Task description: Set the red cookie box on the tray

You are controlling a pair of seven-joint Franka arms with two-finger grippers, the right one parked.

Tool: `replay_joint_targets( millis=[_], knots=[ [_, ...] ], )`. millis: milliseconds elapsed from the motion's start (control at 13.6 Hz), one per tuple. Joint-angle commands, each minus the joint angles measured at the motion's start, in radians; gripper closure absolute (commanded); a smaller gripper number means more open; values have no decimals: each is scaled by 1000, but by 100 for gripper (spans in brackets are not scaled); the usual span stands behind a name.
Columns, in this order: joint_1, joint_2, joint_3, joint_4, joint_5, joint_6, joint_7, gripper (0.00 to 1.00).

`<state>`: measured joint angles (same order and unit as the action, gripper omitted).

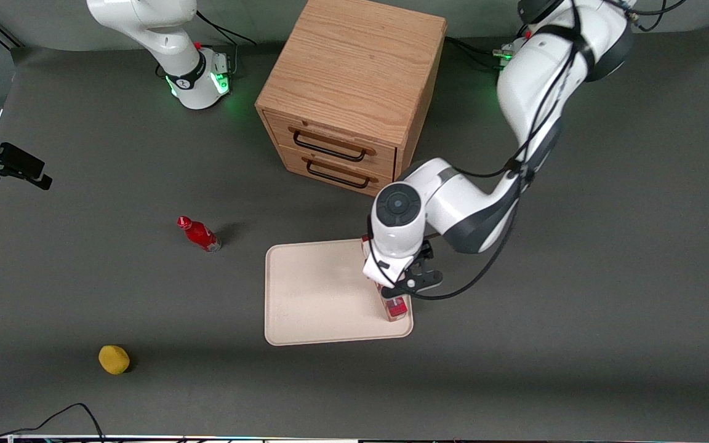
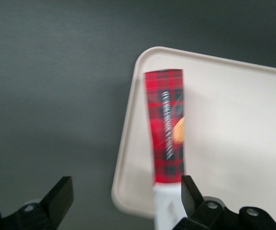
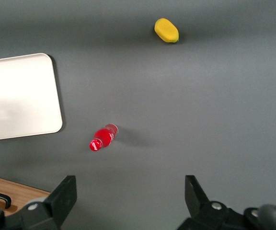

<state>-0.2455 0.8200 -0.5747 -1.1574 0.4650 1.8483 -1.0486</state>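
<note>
The red cookie box (image 1: 395,306) is a slim dark-red tartan carton. It lies lengthwise on the cream tray (image 1: 317,289), along the tray's edge toward the working arm's end of the table. My gripper (image 1: 391,289) hovers well above the box and hides its middle in the front view. In the left wrist view the gripper (image 2: 126,184) is open. The box (image 2: 166,124) lies between the fingers, close to one finger (image 2: 190,191) and well apart from the other. The tray (image 2: 234,134) fills much of that view. The tray also shows in the right wrist view (image 3: 18,96).
A wooden two-drawer cabinet (image 1: 354,92) stands farther from the front camera than the tray. A small red bottle (image 1: 199,234) lies toward the parked arm's end. A yellow lump (image 1: 114,359) lies nearer the camera, also toward that end.
</note>
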Motion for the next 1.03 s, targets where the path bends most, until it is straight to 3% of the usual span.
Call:
replay_joint_targets(
  millis=[0,148,369,443,959],
  knots=[
    [77,-192,-16,-164,-58,-64,132,0],
    [136,-325,9,-295,-127,-63,259,0],
    [143,-523,197,-416,-355,-109,521,0],
    [143,-574,257,-447,-396,-139,615,0],
    [140,-863,559,-633,-411,-215,907,0]
  ],
)
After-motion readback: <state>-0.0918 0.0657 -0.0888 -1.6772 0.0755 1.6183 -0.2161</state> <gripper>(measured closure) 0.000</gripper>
